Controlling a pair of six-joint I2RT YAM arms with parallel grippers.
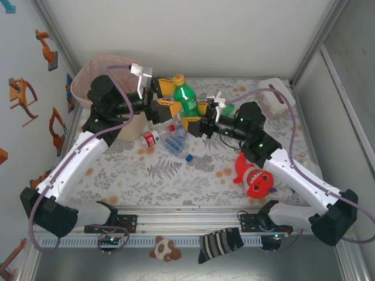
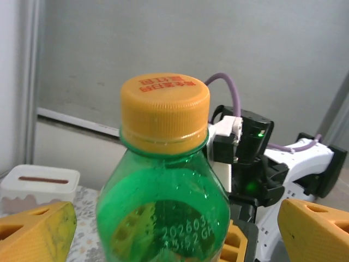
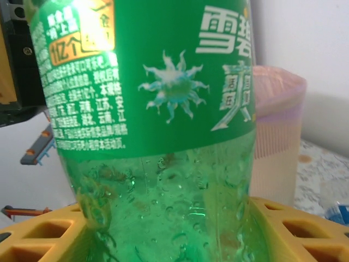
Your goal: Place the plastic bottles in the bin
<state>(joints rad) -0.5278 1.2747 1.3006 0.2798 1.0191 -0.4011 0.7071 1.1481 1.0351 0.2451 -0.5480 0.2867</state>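
green bottle [image 3: 163,136] sits clamped in right claw [image 3: 169,234]

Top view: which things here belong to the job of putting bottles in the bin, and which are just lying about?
For the job: green bottle, clear bottles on the table, bin.
Lying about: red plush toy, white box, striped sock, small brown-and-white toy.
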